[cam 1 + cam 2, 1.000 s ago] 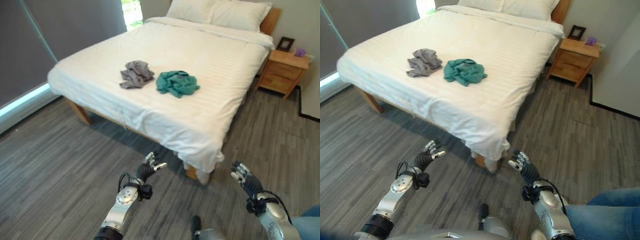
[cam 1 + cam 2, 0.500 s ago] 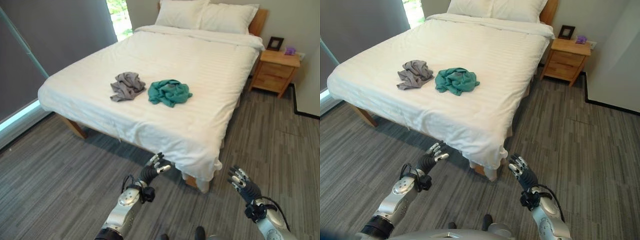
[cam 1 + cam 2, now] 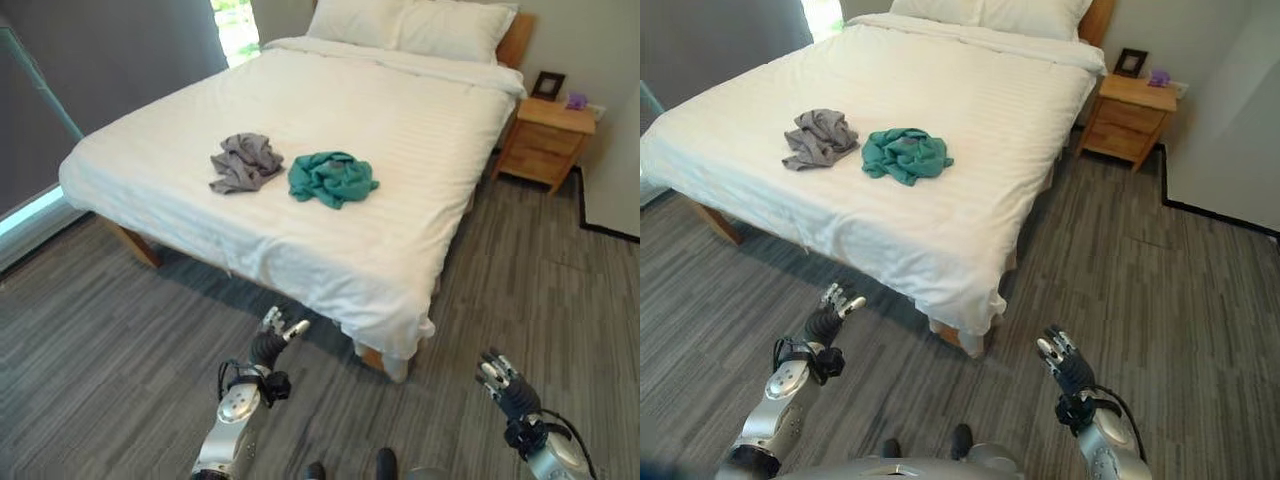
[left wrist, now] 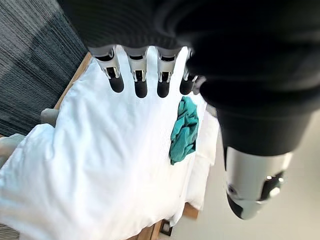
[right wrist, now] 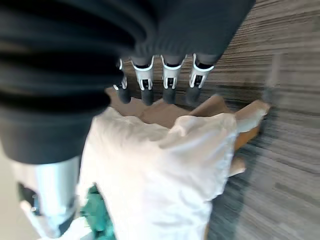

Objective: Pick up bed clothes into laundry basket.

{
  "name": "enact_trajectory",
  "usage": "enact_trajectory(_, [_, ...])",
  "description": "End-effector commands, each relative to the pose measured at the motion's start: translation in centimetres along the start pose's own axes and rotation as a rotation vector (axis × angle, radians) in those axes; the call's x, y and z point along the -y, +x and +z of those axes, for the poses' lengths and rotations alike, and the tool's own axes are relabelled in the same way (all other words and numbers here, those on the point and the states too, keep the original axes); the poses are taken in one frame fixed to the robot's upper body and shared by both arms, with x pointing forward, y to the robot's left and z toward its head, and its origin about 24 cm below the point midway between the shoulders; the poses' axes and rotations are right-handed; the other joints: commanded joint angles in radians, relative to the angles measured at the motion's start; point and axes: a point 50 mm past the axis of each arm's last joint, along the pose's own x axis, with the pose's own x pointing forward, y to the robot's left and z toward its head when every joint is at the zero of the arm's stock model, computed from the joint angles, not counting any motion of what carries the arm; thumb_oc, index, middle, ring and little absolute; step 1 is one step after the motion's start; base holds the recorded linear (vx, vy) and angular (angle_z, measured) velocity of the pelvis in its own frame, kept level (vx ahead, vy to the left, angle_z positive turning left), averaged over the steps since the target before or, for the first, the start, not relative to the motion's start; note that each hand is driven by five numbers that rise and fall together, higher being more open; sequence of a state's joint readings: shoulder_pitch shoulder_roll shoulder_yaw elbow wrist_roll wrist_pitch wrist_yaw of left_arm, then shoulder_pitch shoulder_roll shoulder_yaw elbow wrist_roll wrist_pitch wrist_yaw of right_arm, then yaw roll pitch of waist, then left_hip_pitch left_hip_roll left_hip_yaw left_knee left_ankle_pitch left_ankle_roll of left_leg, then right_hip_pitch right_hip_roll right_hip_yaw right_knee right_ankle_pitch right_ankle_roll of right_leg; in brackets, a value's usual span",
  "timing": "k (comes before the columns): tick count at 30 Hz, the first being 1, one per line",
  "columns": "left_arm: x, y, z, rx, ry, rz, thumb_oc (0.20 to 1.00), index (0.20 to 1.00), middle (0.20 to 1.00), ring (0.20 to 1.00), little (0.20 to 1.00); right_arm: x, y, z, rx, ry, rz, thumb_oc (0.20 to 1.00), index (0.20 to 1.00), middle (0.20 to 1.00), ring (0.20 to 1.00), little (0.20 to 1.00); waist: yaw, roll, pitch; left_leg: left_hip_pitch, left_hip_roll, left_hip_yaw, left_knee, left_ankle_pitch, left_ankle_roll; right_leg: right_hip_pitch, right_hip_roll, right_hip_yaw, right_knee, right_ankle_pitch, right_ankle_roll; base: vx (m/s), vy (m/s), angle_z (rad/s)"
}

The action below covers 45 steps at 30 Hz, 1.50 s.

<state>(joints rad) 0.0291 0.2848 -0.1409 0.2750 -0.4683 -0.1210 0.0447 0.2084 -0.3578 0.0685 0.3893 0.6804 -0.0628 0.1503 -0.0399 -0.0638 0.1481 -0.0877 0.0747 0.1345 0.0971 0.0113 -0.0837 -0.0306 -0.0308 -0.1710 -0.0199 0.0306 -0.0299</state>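
- My left hand point(image 3: 277, 334) is raised over the grey wood-look floor point(image 3: 120, 330), fingers straight and relaxed, holding nothing.
- My right hand point(image 3: 1064, 364) is raised in the same way, fingers loose and empty, well apart from my left hand.
- Ahead of both hands stands a bed point(image 3: 420, 130) with a white striped cover; its near corner hangs down between my two hands, a little beyond them.
- A crumpled teal garment point(image 3: 331, 178) lies on the bed, well beyond my left hand's fingertips.
- A crumpled grey garment point(image 3: 241, 161) lies just beside the teal one, on the side farther from my right hand.
- Two white pillows point(image 3: 415, 22) sit at the far end of the bed.
- A wooden nightstand point(image 3: 1128, 115) stands far ahead of my right hand, beside the bed's head.
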Motion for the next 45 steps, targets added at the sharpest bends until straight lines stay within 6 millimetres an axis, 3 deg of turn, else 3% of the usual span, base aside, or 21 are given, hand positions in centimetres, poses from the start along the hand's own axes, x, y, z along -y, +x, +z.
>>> enact_trajectory(1, [-1.9, -0.1, 2.0, 0.117, -0.015, 0.097, 1.0, 1.0, 1.0, 1.0, 1.0, -0.1, -0.3, 3.1, 0.153, -0.011, 0.026, 1.0, 1.0, 1.0, 1.0, 1.0, 0.001, 0.048, -0.01, -0.025, 0.121, 0.043, -0.149, 0.176, -0.03, 0.082, -0.111, 0.069, 0.014, -0.049, 0.153, 0.28, 0.358, 0.46])
enact_trajectory(4, [-2.3, -0.1, 2.0, 0.118, 0.013, 0.113, 1.0, 1.0, 1.0, 1.0, 1.0, 0.4, -0.5, 3.3, 0.161, -0.041, 0.009, 1.0, 1.0, 1.0, 1.0, 1.0, -0.001, 0.056, -0.008, -0.06, 0.142, 0.03, -0.166, 0.197, -0.043, 0.093, -0.132, 0.072, 0.023, -0.067, 0.159, 0.24, 0.265, 0.28])
enact_trajectory(7, [-4.8, -0.1, 3.3, 0.164, 0.054, 0.232, 1.0, 1.0, 1.0, 1.0, 1.0, 1.2, -0.7, 5.0, 0.234, -0.071, -0.049, 1.0, 1.0, 1.0, 1.0, 1.0, -0.006, 0.072, -0.018, -0.105, 0.273, -0.023, -0.165, 0.258, -0.101, 0.145, -0.214, 0.152, 0.07, -0.117, 0.192, 0.52, 0.508, 0.09])
enact_trajectory(9, [-5.7, -0.3, 3.7, 0.182, 0.061, 0.269, 1.0, 1.0, 1.0, 1.0, 1.0, 1.2, -0.7, 5.8, 0.271, -0.061, -0.063, 1.0, 1.0, 1.0, 1.0, 1.0, 0.005, 0.072, -0.036, -0.089, 0.293, -0.052, -0.154, 0.278, -0.122, 0.184, -0.258, 0.183, 0.066, -0.12, 0.212, 0.51, 0.452, -0.33])
enact_trajectory(12, [-6.9, -1.2, 4.3, 0.2, 0.071, 0.296, 1.0, 1.0, 1.0, 1.0, 1.0, 1.0, -1.1, 7.4, 0.353, -0.035, -0.063, 1.0, 1.0, 1.0, 1.0, 1.0, 0.005, 0.059, -0.063, -0.093, 0.251, -0.108, -0.046, 0.189, -0.124, 0.194, -0.354, 0.238, 0.112, -0.003, 0.232, 0.4, 0.424, -0.53])
enact_trajectory(14, [-6.5, -0.9, 3.9, 0.178, 0.071, 0.281, 1.0, 1.0, 1.0, 1.0, 1.0, 1.1, -1.2, 7.3, 0.381, -0.012, -0.097, 1.0, 1.0, 1.0, 1.0, 1.0, -0.01, 0.049, -0.062, -0.068, 0.198, -0.069, -0.031, 0.123, -0.074, 0.126, -0.384, 0.306, 0.235, 0.179, 0.207, 0.38, 0.545, -0.43])
enact_trajectory(16, [-6.4, -0.7, 4.3, 0.187, 0.092, 0.27, 1.0, 1.0, 1.0, 1.0, 1.0, 0.6, -1.1, 7.5, 0.402, 0.026, -0.096, 1.0, 1.0, 1.0, 1.0, 1.0, -0.011, 0.06, -0.056, -0.05, 0.168, -0.058, -0.04, 0.103, -0.041, 0.074, -0.374, 0.34, 0.313, 0.219, 0.178, 0.28, 0.503, -0.15])
enact_trajectory(17, [-6.9, -1.2, 4.7, 0.191, 0.152, 0.255, 1.0, 1.0, 1.0, 1.0, 1.0, -1.2, -0.6, 6.8, 0.429, 0.235, -0.032, 1.0, 1.0, 1.0, 1.0, 1.0, -0.037, 0.083, -0.023, 0.024, 0.103, -0.041, -0.075, 0.082, 0.007, -0.021, -0.352, 0.356, 0.435, 0.323, 0.147, 0.36, 0.616, -0.15])
enact_trajectory(19, [-7.1, -1.2, 4.5, 0.171, 0.169, 0.242, 1.0, 1.0, 1.0, 1.0, 1.0, -1.6, -0.8, 5.9, 0.375, 0.186, 0.016, 1.0, 1.0, 1.0, 1.0, 1.0, -0.08, 0.105, -0.003, 0.077, 0.073, -0.042, -0.127, 0.077, 0.033, -0.098, -0.211, 0.399, 0.515, 0.24, 0.137, 0.46, 0.698, -0.18])
enact_trajectory(20, [-7.6, -1.1, 4.2, 0.15, 0.188, 0.256, 1.0, 1.0, 1.0, 1.0, 1.0, -1.1, -1.6, 6.0, 0.379, 0.115, 0.019, 1.0, 1.0, 1.0, 1.0, 1.0, -0.116, 0.108, 0.004, 0.129, 0.041, -0.019, -0.169, 0.063, 0.049, -0.165, -0.105, 0.347, 0.526, 0.119, 0.131, 0.33, 0.441, -0.21])
enact_trajectory(23, [-7.7, -1.0, 4.2, 0.152, 0.196, 0.258, 1.0, 1.0, 1.0, 1.0, 1.0, -0.7, -1.9, 6.2, 0.388, 0.09, 0.002, 1.0, 1.0, 1.0, 1.0, 1.0, -0.126, 0.112, 0.006, 0.149, 0.027, -0.005, -0.184, 0.054, 0.052, -0.188, -0.074, 0.287, 0.491, 0.067, 0.127, 0.23, 0.253, 0.08])
enact_trajectory(25, [-7.4, -1.0, 4.2, 0.151, 0.185, 0.252, 1.0, 1.0, 1.0, 1.0, 1.0, 0.3, -2.0, 5.7, 0.381, 0.109, -0.049, 1.0, 1.0, 1.0, 1.0, 1.0, -0.138, 0.097, -0.01, 0.198, -0.012, 0.02, -0.184, 0.001, 0.05, -0.177, -0.043, 0.125, 0.275, 0.013, 0.143, 0.34, 0.138, 0.11])
enact_trajectory(26, [-7.4, -1.0, 4.1, 0.151, 0.184, 0.252, 1.0, 1.0, 1.0, 1.0, 1.0, 0.3, -2.1, 5.7, 0.381, 0.109, -0.05, 1.0, 1.0, 1.0, 1.0, 1.0, -0.139, 0.099, -0.009, 0.2, -0.009, 0.018, -0.184, -0.001, 0.05, -0.171, -0.042, 0.122, 0.269, 0.015, 0.143, 0.48, 0.087, -0.21])
enact_trajectory(27, [-6.8, -0.9, 3.7, 0.149, 0.15, 0.239, 1.0, 1.0, 1.0, 1.0, 1.0, 0.7, -2.0, 5.6, 0.372, 0.094, -0.068, 1.0, 1.0, 1.0, 1.0, 1.0, -0.136, 0.082, -0.031, 0.224, -0.025, 0.042, -0.184, -0.029, 0.045, -0.174, -0.031, 0.044, 0.123, 0.049, 0.153, 0.34, 0.016, -0.31])
enact_trajectory(31, [-5.8, -0.6, 3.5, 0.151, 0.126, 0.206, 1.0, 1.0, 1.0, 1.0, 1.0, 0.9, -1.8, 6.2, 0.391, 0.093, -0.075, 1.0, 1.0, 1.0, 1.0, 1.0, -0.135, 0.078, -0.048, 0.26, -0.027, 0.052, -0.184, -0.044, 0.037, -0.179, -0.024, -0.059, 0.039, 0.109, 0.165, 0.29, -0.026, -0.35])
enact_trajectory(34, [-4.4, 0.0, 3.2, 0.146, 0.103, 0.155, 1.0, 1.0, 1.0, 1.0, 1.0, 0.5, -1.6, 6.5, 0.392, 0.092, -0.055, 1.0, 1.0, 1.0, 1.0, 1.0, -0.144, 0.067, -0.056, 0.306, -0.016, 0.046, -0.184, -0.049, 0.025, -0.153, -0.008, -0.001, 0.026, 0.104, 0.152, 0.31, -0.133, -0.12])
enact_trajectory(35, [-4.1, 0.1, 3.1, 0.148, 0.076, 0.144, 1.0, 1.0, 1.0, 1.0, 1.0, 0.2, -0.7, 7.2, 0.399, 0.073, -0.045, 1.0, 1.0, 1.0, 1.0, 1.0, -0.125, 0.061, -0.061, 0.301, 0.032, 0.116, -0.034, 0.015, -0.03, -0.099, 0.006, -0.037, 0.017, 0.092, 0.131, 0.22, -0.203, -0.17])
enact_trajectory(36, [-4.1, 0.0, 3.0, 0.151, 0.043, 0.15, 1.0, 1.0, 1.0, 1.0, 1.0, 0.1, -0.5, 7.6, 0.411, 0.083, -0.043, 1.0, 1.0, 1.0, 1.0, 1.0, -0.118, 0.048, -0.055, 0.262, 0.051, 0.121, 0.071, 0.043, -0.046, -0.072, 0.003, -0.038, 0.008, 0.087, 0.124, 0.3, -0.294, -0.45])
enact_trajectory(39, [-3.8, -0.3, 3.0, 0.162, -0.013, 0.149, 1.0, 1.0, 1.0, 1.0, 1.0, -0.6, 0.0, 8.7, 0.443, 0.088, -0.014, 1.0, 1.0, 1.0, 1.0, 1.0, -0.066, 0.004, -0.017, 0.11, 0.066, 0.075, 0.317, 0.103, -0.049, 0.002, -0.012, -0.019, -0.017, 0.061, 0.083, 0.22, -0.166, -0.42])
enact_trajectory(43, [-4.2, -0.7, 2.6, 0.153, -0.052, 0.179, 1.0, 1.0, 1.0, 1.0, 1.0, -0.8, 0.2, 9.2, 0.447, 0.06, -0.007, 1.0, 1.0, 1.0, 1.0, 1.0, -0.037, -0.009, -0.013, 0.036, 0.113, 0.12, 0.22, 0.089, -0.033, 0.051, -0.044, 0.014, -0.05, 0.056, 0.097, 0.23, 0.027, -0.51])
enact_trajectory(45, [-4.5, -1.0, 1.7, 0.132, -0.118, 0.214, 1.0, 1.0, 1.0, 1.0, 1.0, -0.9, 0.2, 9.9, 0.426, -0.096, 0.038, 1.0, 1.0, 1.0, 1.0, 1.0, -0.01, 0.014, -0.022, 0.033, 0.098, 0.081, 0.006, 0.123, -0.038, 0.067, -0.049, 0.044, -0.062, 0.036, 0.117, 0.3, 0.128, -0.26])
